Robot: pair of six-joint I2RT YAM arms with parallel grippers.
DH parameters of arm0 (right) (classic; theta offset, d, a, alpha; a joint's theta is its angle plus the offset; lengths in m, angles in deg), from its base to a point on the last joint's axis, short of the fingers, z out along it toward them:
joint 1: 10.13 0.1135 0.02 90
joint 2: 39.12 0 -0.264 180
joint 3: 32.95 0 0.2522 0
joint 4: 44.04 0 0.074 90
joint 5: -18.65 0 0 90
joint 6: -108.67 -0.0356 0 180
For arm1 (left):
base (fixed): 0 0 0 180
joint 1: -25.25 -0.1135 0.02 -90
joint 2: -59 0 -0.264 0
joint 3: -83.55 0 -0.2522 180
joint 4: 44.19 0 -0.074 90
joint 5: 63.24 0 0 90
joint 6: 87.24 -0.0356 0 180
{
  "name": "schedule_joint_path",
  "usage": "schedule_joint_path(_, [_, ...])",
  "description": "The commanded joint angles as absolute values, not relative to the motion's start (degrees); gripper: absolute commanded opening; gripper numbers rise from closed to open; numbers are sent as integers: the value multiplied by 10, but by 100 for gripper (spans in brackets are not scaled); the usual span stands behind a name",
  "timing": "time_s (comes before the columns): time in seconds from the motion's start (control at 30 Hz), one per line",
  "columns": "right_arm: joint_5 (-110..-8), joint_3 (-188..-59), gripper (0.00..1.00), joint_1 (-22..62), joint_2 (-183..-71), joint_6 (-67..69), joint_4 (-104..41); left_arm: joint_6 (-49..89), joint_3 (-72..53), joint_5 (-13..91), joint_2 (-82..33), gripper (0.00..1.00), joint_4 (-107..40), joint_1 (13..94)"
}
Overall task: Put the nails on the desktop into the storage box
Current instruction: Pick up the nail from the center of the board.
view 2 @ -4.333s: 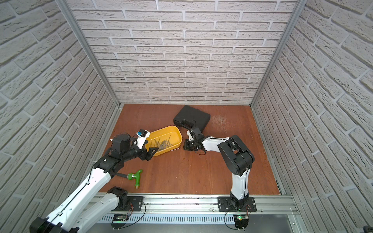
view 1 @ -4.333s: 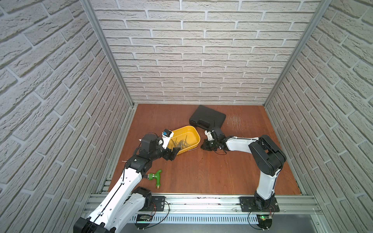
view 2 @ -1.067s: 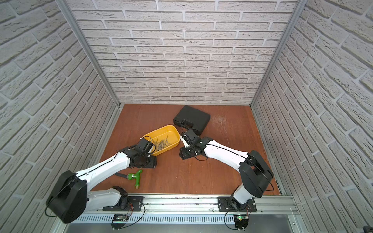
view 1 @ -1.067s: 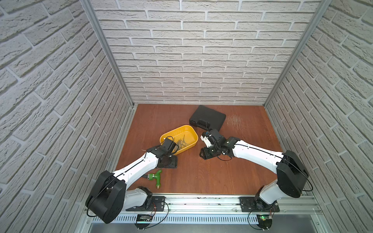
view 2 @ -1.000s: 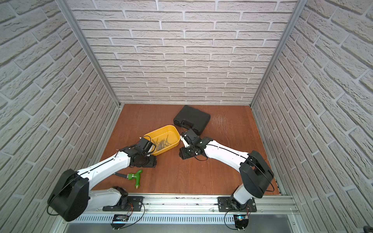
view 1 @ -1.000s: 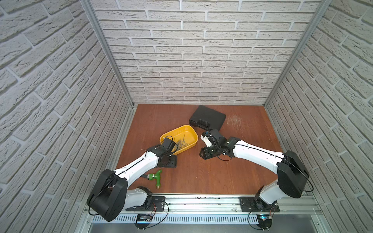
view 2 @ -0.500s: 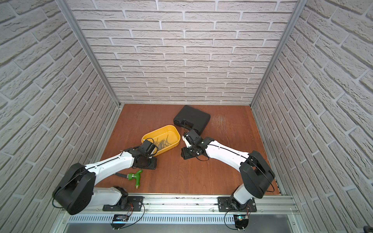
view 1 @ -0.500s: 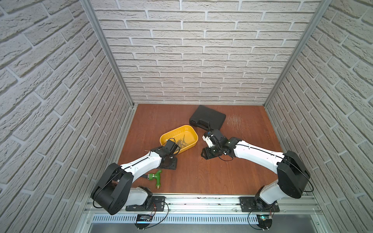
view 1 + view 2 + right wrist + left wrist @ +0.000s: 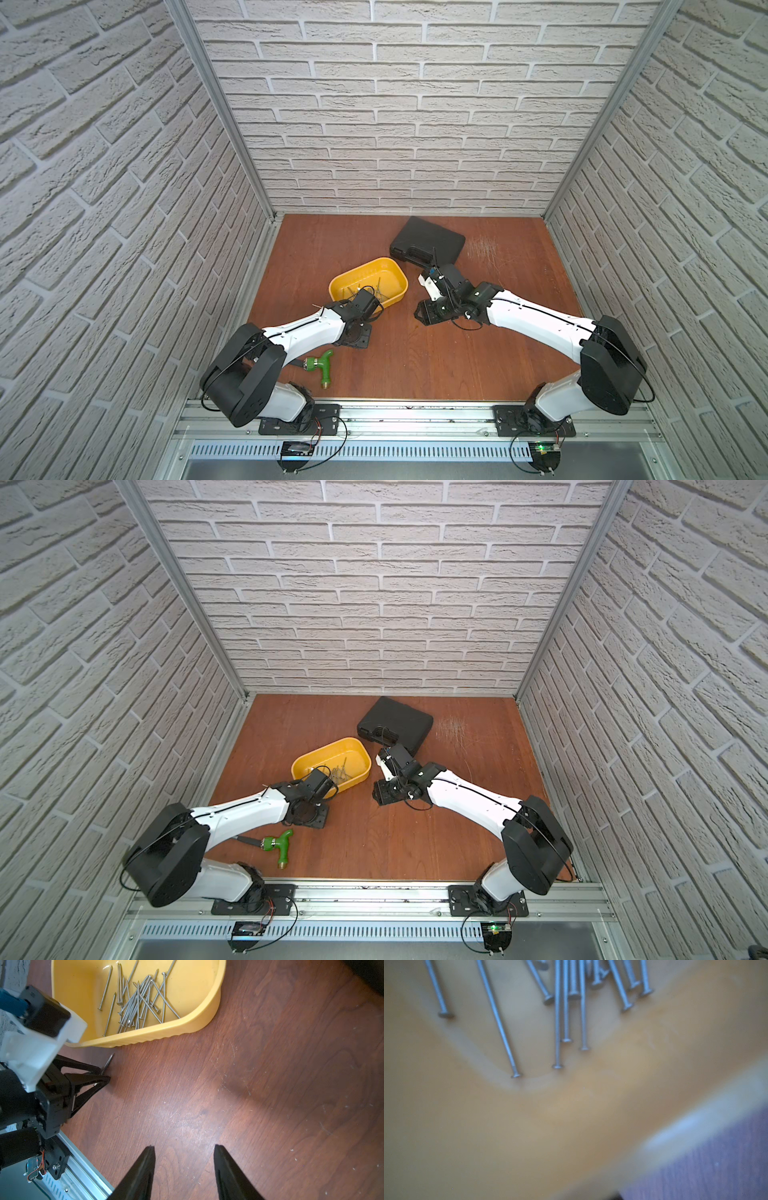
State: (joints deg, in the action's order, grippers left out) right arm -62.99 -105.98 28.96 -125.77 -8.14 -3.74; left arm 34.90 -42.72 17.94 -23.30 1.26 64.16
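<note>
Your left arm, which a few seconds ago was raised beside the shallow yellow plastic storage box, now lies stretched low over the reddish-brown wood-grain desktop. Within the last second its fingers have drawn in. In the right wrist view the left gripper is closing its two black fingertips around one thin, silvery-grey loose nail, which pokes out from between them toward the box. That nail sits just on the near side of the box's near-left corner, close to the wall but apart from it. You cannot tell yet whether it has left the wood.

The rest of the nails lie in a loose heap on the floor of the box. No other nail shows on the wood, so I judge this to be the last pick, with only the grip to close and a short lift over the rim still to do.

The left forearm reaches far and right from its base, with the wrist bent down toward the board. Your right arm has hardly moved in the last second. It stretches left from its base, and the right gripper hangs over bare wood just right of the box, fingers spread and empty.
</note>
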Motion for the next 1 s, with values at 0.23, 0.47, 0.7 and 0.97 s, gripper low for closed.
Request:
schedule_joint_path(0.23, [-640,-1063,91,268,-1230,-94,-54,351,-423,191,-297,9,56,667])
schedule_joint_path(0.47, [-619,-1058,91,246,-1216,-104,-60,348,-410,213,-312,0,46,667])
schedule_joint_path(0.7, [-567,-1050,92,222,-1212,-128,-80,351,-401,272,-219,0,43,640])
schedule_joint_path(0.97, [-453,-1055,90,204,-1217,-186,-158,372,-438,480,-60,0,-95,537])
